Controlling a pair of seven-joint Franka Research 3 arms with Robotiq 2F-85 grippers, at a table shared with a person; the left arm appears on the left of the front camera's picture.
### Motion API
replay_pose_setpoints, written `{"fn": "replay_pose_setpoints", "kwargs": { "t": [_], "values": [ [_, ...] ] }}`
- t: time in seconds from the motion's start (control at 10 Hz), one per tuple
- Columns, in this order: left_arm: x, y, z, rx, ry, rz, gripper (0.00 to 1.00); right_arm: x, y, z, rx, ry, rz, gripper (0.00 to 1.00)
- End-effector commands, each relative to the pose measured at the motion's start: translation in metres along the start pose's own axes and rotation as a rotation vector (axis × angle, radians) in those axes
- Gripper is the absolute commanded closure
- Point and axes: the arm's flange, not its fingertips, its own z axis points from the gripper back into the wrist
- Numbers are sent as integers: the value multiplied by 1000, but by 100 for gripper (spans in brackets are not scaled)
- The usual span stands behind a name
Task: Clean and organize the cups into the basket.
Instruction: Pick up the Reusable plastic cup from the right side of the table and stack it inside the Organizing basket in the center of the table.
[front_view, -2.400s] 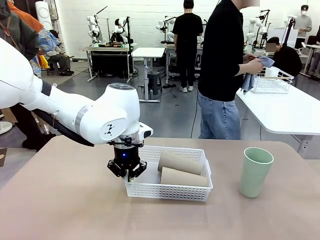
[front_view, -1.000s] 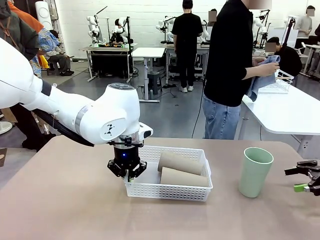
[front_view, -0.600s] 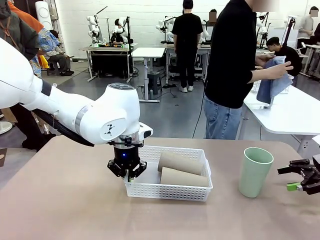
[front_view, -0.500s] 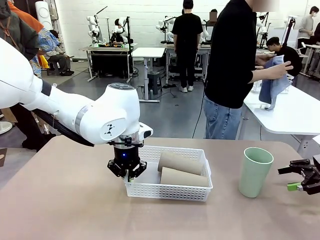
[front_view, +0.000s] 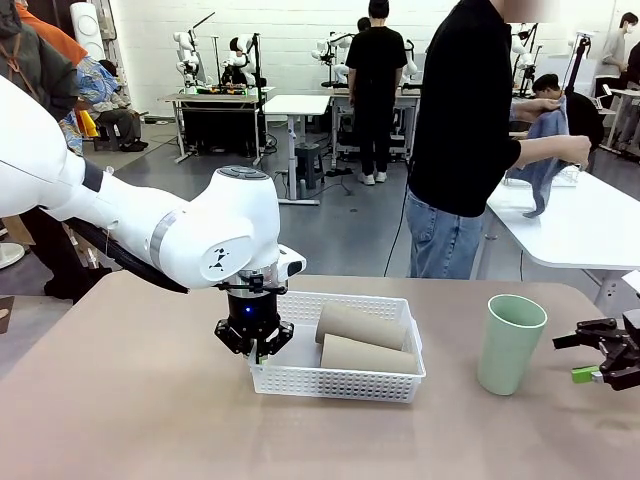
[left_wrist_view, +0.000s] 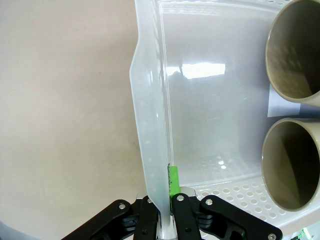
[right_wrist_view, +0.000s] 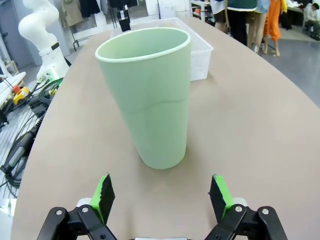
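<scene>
The white lattice basket (front_view: 300, 375) sits mid-table with two tan cups (front_view: 362, 325) (front_view: 366, 354) lying side by side in its right half; their open mouths (left_wrist_view: 294, 50) (left_wrist_view: 289, 165) face the left wrist camera. My left gripper (front_view: 256, 345) is shut on the basket's left end wall (left_wrist_view: 150, 150). The mint green cup (front_view: 510, 343) stands upright on the table to the right of the basket. My right gripper (front_view: 592, 358) is open just right of that cup, apart from it; the cup (right_wrist_view: 150, 95) stands ahead of its spread fingers (right_wrist_view: 103, 192).
A person in black stands beyond the far edge, holding a blue cloth (front_view: 545, 150) over a neighbouring white table (front_view: 590, 230). Bare tabletop (front_view: 130, 400) lies left of and in front of the basket.
My right gripper came into view at the right edge and crept toward the green cup. The person swung the blue cloth over the other table. Left gripper and basket stayed still.
</scene>
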Motion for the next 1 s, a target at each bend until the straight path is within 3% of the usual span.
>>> {"fn": "replay_pose_setpoints", "kwargs": {
  "t": [0.0, 0.2, 0.9],
  "values": [
    [-2, -1, -2, 4, 3, 0, 100, -4, -6, -21, 13, 4, 44, 0],
    [-2, -1, -2, 4, 3, 0, 100, -2, -12, -38, 27, -15, 110, 0],
    [-2, -1, -2, 4, 3, 0, 100, 6, -20, -70, 76, -20, 123, 0]
  ]
}}
